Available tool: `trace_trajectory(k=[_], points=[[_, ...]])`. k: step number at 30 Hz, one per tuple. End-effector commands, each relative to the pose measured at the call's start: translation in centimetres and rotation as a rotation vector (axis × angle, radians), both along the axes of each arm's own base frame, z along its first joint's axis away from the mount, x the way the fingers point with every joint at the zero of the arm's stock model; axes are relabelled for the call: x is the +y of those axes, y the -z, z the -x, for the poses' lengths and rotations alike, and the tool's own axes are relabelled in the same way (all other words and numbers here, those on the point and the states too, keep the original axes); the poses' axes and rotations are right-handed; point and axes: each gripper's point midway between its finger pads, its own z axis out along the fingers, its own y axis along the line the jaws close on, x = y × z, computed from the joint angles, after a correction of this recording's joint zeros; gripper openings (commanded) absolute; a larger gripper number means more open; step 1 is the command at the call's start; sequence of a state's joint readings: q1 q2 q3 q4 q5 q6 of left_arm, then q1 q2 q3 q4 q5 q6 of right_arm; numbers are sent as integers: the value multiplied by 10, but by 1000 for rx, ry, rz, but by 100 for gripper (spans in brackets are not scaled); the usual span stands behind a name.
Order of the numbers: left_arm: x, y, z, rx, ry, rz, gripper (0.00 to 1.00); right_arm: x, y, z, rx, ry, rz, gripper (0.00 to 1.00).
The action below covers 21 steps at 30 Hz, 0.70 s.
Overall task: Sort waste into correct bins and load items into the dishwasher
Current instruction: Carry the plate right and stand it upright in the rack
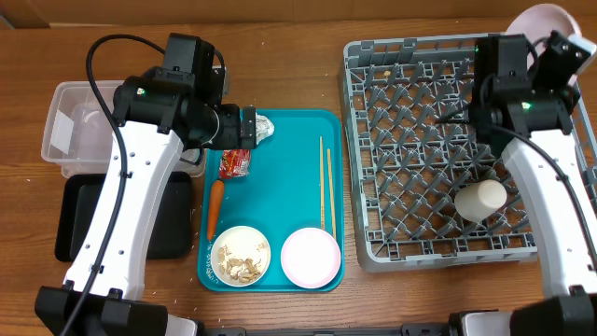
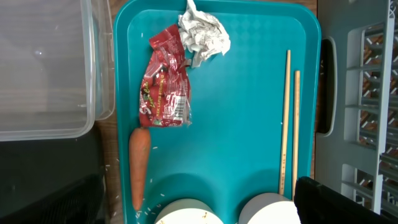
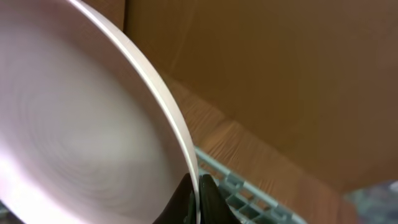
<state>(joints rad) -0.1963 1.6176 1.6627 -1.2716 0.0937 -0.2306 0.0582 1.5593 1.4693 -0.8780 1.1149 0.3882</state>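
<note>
The big white plate (image 1: 546,23) is up on its edge, off to the far right of the teal tray (image 1: 289,177). The right pincer (image 3: 199,190) is pinched tight on the plate's rim. The grey dish rack (image 1: 401,121) sits on the bench (image 1: 280,65) just to the right of the teal tray. A small white cup (image 1: 480,199) lies on its side in it.

The left pincer (image 1: 250,129) is spread wide and holds nothing. It hangs over the far left corner of the teal tray, beside the foil ball (image 2: 204,34).

On the teal tray, the red snack wrapper (image 2: 165,87) touches the foil ball. A carrot (image 2: 139,165) lies along the left edge. Two chopsticks (image 2: 286,118) lie side by side near the right edge. At the near edge stand one bowl (image 1: 216,252) with beige crumbs (image 1: 241,261) and one empty bowl (image 1: 311,257).

Left of the teal tray are the clear tub (image 1: 79,131) and the black tray (image 1: 79,219).
</note>
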Motion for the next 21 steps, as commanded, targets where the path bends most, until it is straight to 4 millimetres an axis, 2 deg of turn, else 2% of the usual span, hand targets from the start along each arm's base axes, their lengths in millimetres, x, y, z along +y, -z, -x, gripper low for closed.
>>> trace_trajectory(k=[1,6,10,13,16,21], points=[[-1,-11,-2,-33,7,11,100,-16,12,-4,184,-22,60,4],[-1,-11,-2,-32,6,12,100,-23,34,-10,293,-49,44,4],[-1,-11,-1,-32,6,11,100,-8,56,-21,365,-182,-36,4],[-1,-11,-2,-32,6,12,100,-7,68,-23,386,-194,-41,4],[-1,-11,-2,-32,6,12,100,-11,77,-19,405,-169,-15,9],[-1,-11,-1,-32,6,12,100,-11,81,-18,415,-165,-12,10]])
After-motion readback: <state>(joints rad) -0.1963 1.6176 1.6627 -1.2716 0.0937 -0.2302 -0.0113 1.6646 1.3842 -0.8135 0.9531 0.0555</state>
